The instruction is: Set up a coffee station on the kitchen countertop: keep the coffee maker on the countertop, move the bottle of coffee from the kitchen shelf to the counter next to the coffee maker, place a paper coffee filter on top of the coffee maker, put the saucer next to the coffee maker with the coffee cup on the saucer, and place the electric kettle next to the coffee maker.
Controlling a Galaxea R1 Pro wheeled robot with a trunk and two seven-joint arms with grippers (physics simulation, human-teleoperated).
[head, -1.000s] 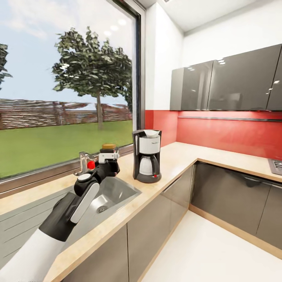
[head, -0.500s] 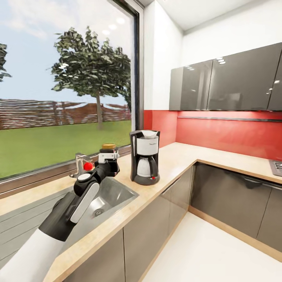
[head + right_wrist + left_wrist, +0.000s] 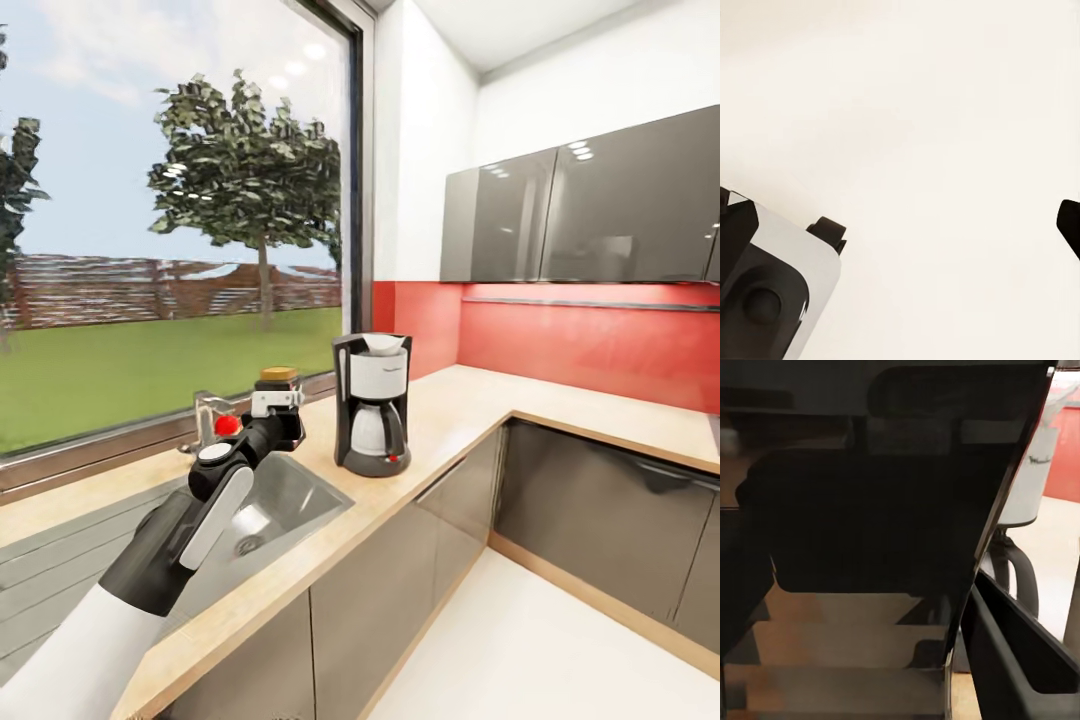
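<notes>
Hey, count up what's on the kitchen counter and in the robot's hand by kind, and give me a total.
Coffee maker: 1
Bottle of coffee, held in the left gripper: 1
Sink: 1
Faucet: 1
Total: 4

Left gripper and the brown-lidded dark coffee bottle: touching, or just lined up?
Touching. In the head view the left gripper is closed around the dark coffee bottle with the brown lid, held above the steel sink; the left wrist view shows dark glass pressed close.
</notes>
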